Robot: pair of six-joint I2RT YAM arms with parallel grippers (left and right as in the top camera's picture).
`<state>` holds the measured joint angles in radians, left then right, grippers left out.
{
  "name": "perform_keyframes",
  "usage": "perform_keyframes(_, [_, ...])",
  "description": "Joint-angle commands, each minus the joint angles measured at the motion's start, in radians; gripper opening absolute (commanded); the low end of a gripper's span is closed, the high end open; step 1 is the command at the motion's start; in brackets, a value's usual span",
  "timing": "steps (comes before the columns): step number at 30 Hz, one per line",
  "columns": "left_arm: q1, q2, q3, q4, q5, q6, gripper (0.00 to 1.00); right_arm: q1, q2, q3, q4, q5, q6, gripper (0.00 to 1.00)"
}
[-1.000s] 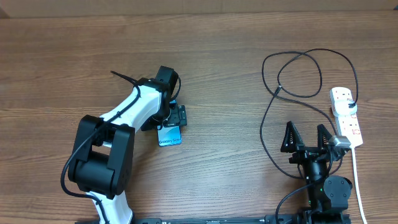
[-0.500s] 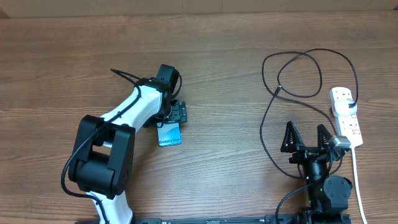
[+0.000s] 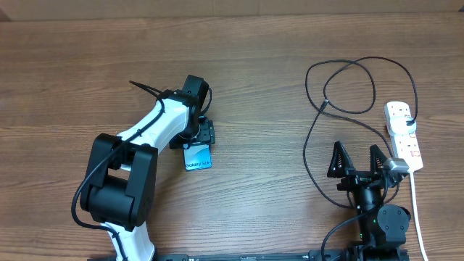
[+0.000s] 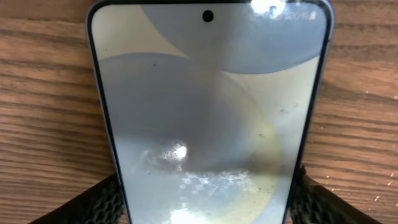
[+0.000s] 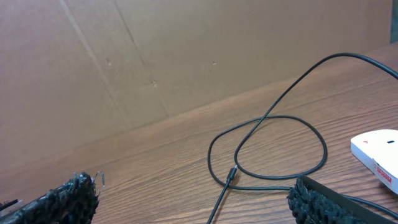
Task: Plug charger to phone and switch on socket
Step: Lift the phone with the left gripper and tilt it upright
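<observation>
The phone (image 3: 198, 157) lies flat on the wooden table left of centre, and its blue-grey screen fills the left wrist view (image 4: 208, 112). My left gripper (image 3: 201, 143) straddles the phone's far end, and in the left wrist view (image 4: 208, 208) its black fingers press against both long edges. The charger, a thin black cable (image 3: 348, 83), loops on the right with its small plug (image 3: 325, 104) free on the table; the plug also shows in the right wrist view (image 5: 231, 176). The white socket strip (image 3: 402, 134) lies at the far right. My right gripper (image 3: 357, 161) is open and empty, near the cable.
The strip's white cord (image 3: 417, 210) runs toward the front edge beside the right arm. A brown cardboard wall (image 5: 155, 56) stands behind the table. A corner of the socket strip shows in the right wrist view (image 5: 379, 152).
My left gripper has partly closed over the phone's far end; the phone has not moved. The right arm has not moved.
</observation>
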<state>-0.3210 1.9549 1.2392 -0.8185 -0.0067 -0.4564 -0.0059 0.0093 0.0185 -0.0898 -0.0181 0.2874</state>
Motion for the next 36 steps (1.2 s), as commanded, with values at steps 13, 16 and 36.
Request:
perform_keyframes(13, [0.005, 0.070, -0.012, -0.051, 0.034, 0.007, 0.59, -0.001, -0.006, -0.011, 0.005, 0.009, -0.007, 1.00])
perform_keyframes(16, [0.009, 0.070, 0.022, -0.088, 0.034, 0.007, 0.56, -0.001, -0.006, -0.011, 0.005, 0.009, -0.007, 1.00])
perform_keyframes(36, [0.009, 0.070, 0.239, -0.250, 0.180, 0.008, 0.53, -0.001, -0.006, -0.011, 0.005, 0.009, -0.007, 1.00])
